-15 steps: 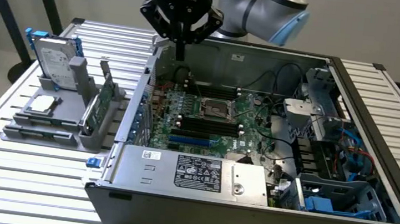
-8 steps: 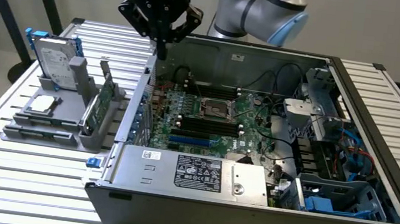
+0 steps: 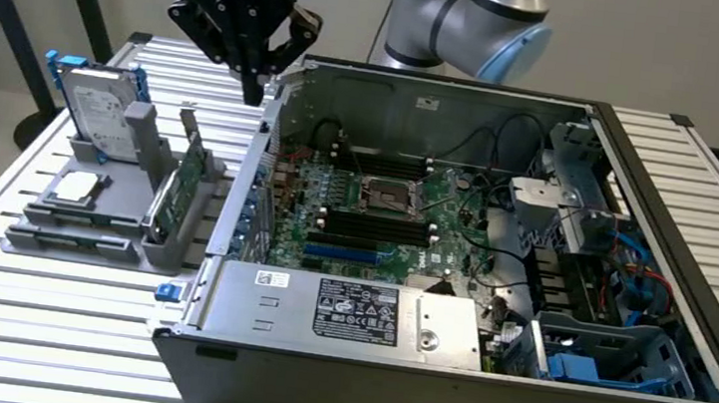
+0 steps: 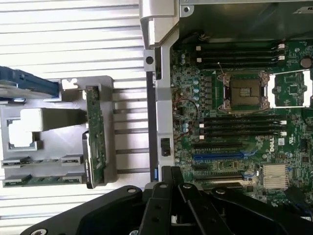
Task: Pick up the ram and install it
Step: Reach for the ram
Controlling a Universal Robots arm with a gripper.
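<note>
The gripper (image 3: 259, 86) hangs shut and empty above the case (image 3: 449, 371) rim. In the exterior view, the ram (image 3: 68, 237) lies at its seven o'clock, on edge in the grey holder (image 3: 177, 255), long axis nine-to-three.

Oblique exterior, overhead wrist; common motherboard (image 3: 452, 187) (image 4: 188, 93)

I have the hand (image 3: 255, 88) hanging tip-down, its black fingers (image 3: 262, 66) pressed tightly together. From the wrist view I see the fingertips (image 4: 168, 176) meeting in a narrow point. The arm (image 3: 486, 19), grey and blue, bends behind the hand.
</note>
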